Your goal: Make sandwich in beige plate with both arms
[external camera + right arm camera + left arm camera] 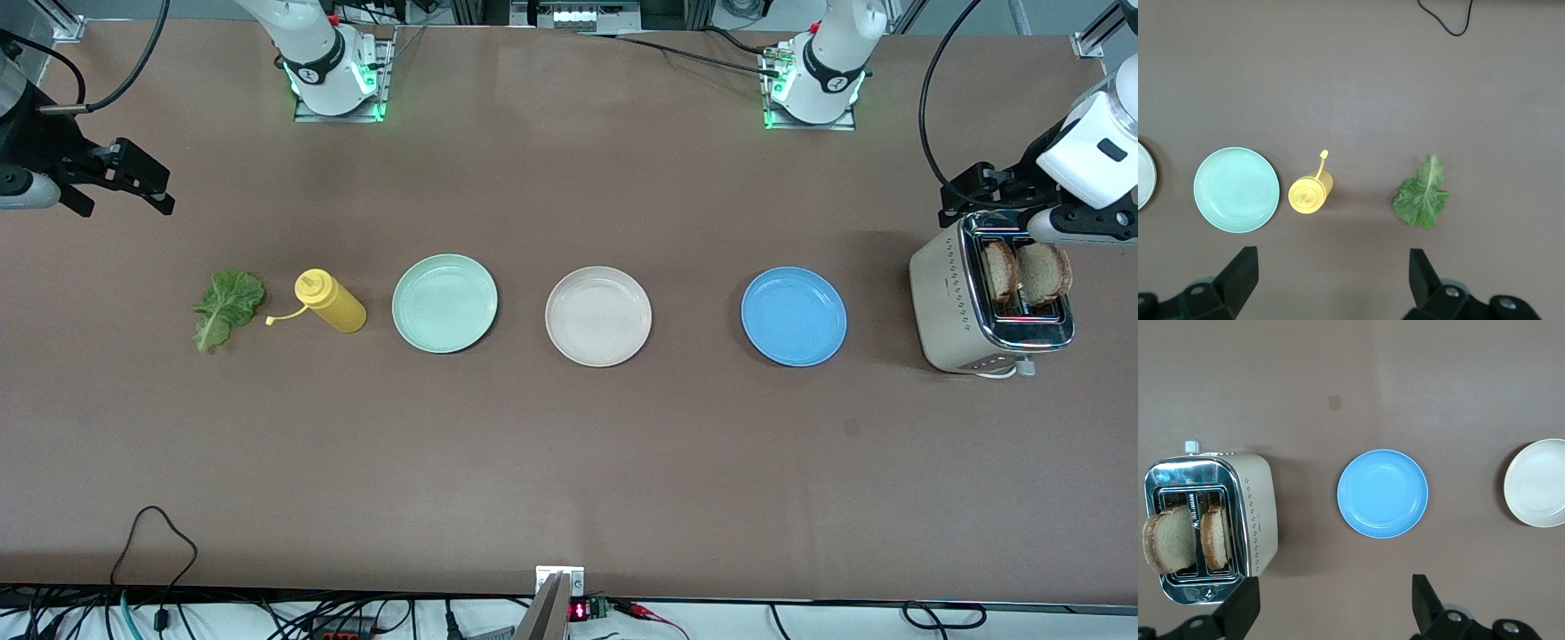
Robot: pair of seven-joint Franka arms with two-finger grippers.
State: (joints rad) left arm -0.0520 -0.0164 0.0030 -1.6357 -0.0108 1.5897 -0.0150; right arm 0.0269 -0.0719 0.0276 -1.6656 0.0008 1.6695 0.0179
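Jaws spread wide on both grippers, nothing held.

Front view: left gripper [987,200] up over the toaster [951,307] at the left arm's end of the table [569,462]; right gripper [133,182] up near the right arm's end, above bare brown tabletop. Beige plate [598,316] mid-row, bare, well apart from both, between mint-green plate [444,303] and blue plate [794,316]. Lettuce leaf [227,308] and yellow squeeze bottle [331,301] toward the right arm's end. Two bread slices [1027,271] standing in the toaster slots. Wide open tabletop nearer the camera.

Left wrist view: black fingers [1241,613] apart, toaster, blue plate, beige plate at the frame edge.

Right wrist view: fingers [1238,280] apart, lettuce leaf, bottle, mint-green plate.
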